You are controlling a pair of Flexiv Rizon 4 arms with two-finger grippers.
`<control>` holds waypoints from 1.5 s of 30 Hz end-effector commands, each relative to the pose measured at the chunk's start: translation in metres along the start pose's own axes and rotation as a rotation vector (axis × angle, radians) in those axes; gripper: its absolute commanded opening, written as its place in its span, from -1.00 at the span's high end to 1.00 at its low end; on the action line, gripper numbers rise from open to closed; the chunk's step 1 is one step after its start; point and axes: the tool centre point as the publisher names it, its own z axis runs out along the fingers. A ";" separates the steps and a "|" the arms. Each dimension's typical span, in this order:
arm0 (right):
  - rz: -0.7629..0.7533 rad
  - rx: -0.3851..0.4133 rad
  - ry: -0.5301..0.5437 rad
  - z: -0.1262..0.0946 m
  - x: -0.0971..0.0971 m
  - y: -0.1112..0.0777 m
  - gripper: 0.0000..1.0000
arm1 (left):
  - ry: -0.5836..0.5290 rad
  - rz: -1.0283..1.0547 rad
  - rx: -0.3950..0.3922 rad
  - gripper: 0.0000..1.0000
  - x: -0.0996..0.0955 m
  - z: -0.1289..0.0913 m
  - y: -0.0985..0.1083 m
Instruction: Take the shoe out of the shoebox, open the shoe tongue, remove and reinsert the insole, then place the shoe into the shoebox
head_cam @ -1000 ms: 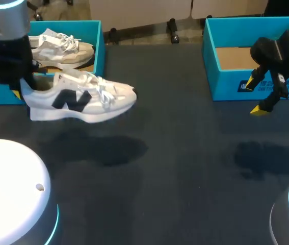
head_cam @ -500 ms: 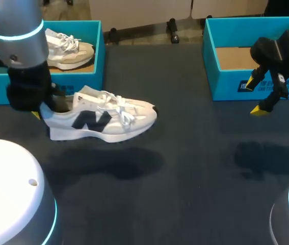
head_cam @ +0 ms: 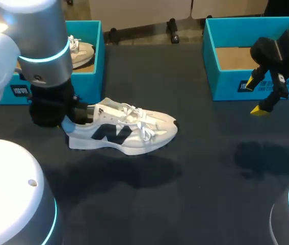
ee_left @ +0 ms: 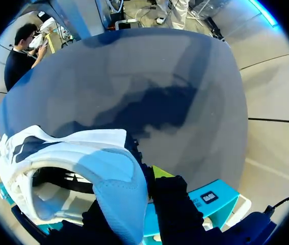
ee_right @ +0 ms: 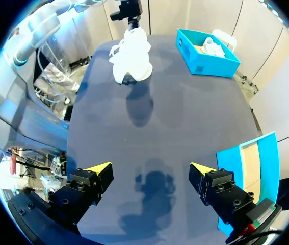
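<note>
The table was dark and wide. At its far left corner stood a blue shoebox. The big left arm covered much of that shoebox, so only the toe end of the other shoe inside it could be seen.

The white shoe with the dark mark on its side was out of the shoebox. It hung above the left half of the table, in front of the shoebox, with its toe toward the right edge. Its shadow lay on the table under it.

The left gripper had the back of the shoe pinched between its fingers. From above, the dark wrist hid the fingers. In the left wrist view only one yellow tip showed, outside the heel. The other finger went down inside the shoe, and its tip was hidden.

At the far right corner stood a second box, also blue, with a brown bottom. The right arm covered part of it.

The right gripper hung over the table by that box's front wall. Its fingers were spread wide apart and held nothing.
</note>
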 end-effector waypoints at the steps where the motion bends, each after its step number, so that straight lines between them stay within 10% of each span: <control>1: 0.001 0.003 0.002 0.001 -0.001 0.001 -1.00 | 0.016 -0.005 0.020 1.00 -0.009 0.014 0.010; 40: 0.001 0.003 0.002 0.001 -0.001 0.001 -1.00 | 0.081 -0.085 0.014 1.00 -0.030 0.144 0.017; 45: 0.001 0.003 0.002 0.001 -0.001 0.001 -1.00 | 0.081 -0.091 0.019 0.13 -0.028 0.145 0.016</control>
